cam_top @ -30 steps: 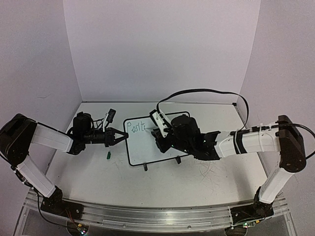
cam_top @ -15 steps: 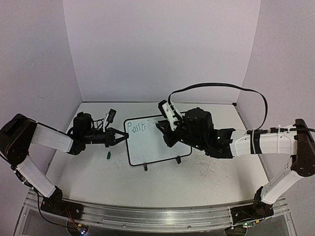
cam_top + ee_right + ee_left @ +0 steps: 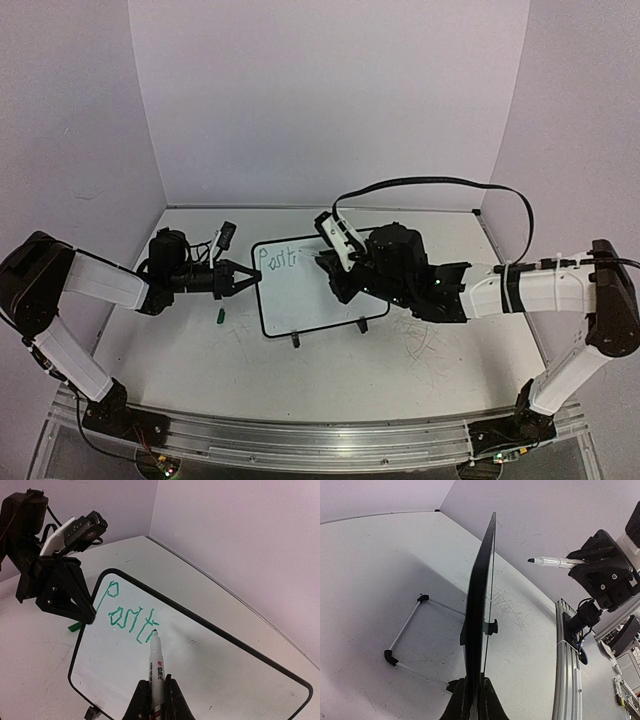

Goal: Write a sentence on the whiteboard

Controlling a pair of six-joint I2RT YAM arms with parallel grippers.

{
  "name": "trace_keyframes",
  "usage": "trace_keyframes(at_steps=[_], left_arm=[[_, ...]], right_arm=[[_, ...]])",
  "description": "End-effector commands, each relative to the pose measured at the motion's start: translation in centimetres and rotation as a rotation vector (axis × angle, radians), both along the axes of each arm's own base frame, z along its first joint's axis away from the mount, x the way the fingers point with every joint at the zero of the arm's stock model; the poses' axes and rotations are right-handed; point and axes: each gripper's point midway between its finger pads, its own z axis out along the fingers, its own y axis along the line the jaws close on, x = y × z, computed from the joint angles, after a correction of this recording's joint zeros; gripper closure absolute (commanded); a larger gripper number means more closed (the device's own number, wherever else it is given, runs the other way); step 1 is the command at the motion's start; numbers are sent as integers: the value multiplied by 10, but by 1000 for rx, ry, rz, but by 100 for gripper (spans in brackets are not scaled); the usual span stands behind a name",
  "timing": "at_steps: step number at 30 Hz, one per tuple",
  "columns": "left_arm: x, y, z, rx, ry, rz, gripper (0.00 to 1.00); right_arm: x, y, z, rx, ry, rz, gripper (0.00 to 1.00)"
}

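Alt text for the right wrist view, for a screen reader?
The right gripper holds a marker with its tip by the end of an unfinished green sentence, roughly "Positi", on the whiteboard. The left gripper clamps the board's left edge.

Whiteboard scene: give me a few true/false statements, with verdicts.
1. The left hand is clamped on the edge of the whiteboard. True.
2. The right hand holds a marker. True.
3. The writing on the board is red. False: it is green.
4. The writing fills the board from side to side. False: only a few letters sit near one upper corner, and the rest is blank.
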Motion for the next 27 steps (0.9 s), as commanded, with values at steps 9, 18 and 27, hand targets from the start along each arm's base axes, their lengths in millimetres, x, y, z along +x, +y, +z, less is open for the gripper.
trace_keyframes(at_steps=[9, 18, 27], left_arm=[[2, 2, 27, -25, -125, 18, 100], [3, 2, 26, -22, -121, 23, 100], [4, 1, 24, -20, -116, 18, 100]], right_arm=[[6, 3, 6, 4, -24, -7, 100], [9, 6, 1, -14, -25, -11, 100], [14, 5, 3, -15, -40, -34, 100]])
